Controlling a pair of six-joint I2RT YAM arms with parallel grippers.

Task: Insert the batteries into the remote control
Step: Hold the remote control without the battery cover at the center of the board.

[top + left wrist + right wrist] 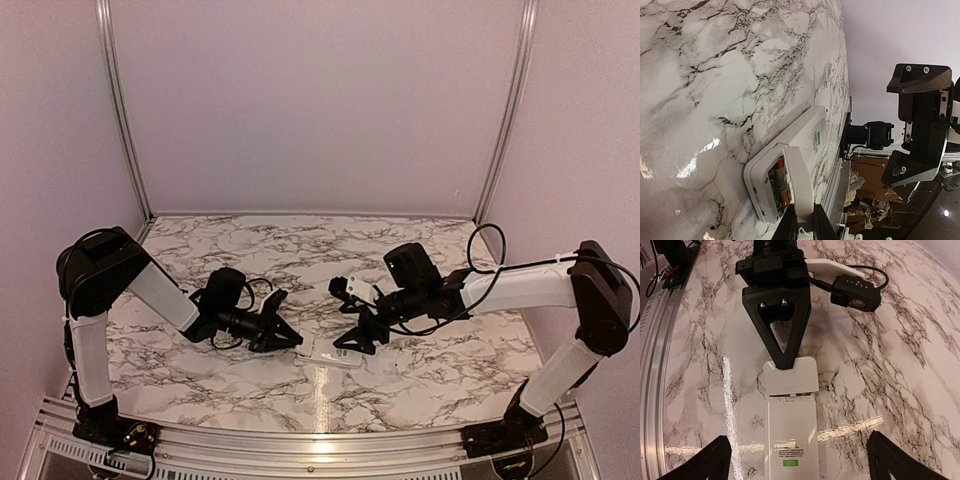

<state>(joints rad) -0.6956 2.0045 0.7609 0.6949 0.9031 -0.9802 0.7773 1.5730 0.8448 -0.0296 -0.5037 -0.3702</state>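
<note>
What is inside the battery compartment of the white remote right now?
One battery with an orange end shows in the remote. The raised cover, pinched by the left gripper, hides the rest of the compartment.

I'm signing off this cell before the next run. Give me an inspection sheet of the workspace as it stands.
Surface: marble table, glare streaks.
Job's things: remote control lies back up; batteries seen in its open compartment; battery cover at that end.
Clutter: nothing seen.
Grippers: left gripper shut on the battery cover; right gripper open over the remote control.
Cables: black cable loops on both arms.
Surroundings: lilac walls, aluminium frame, cardboard boxes past the table edge.
</note>
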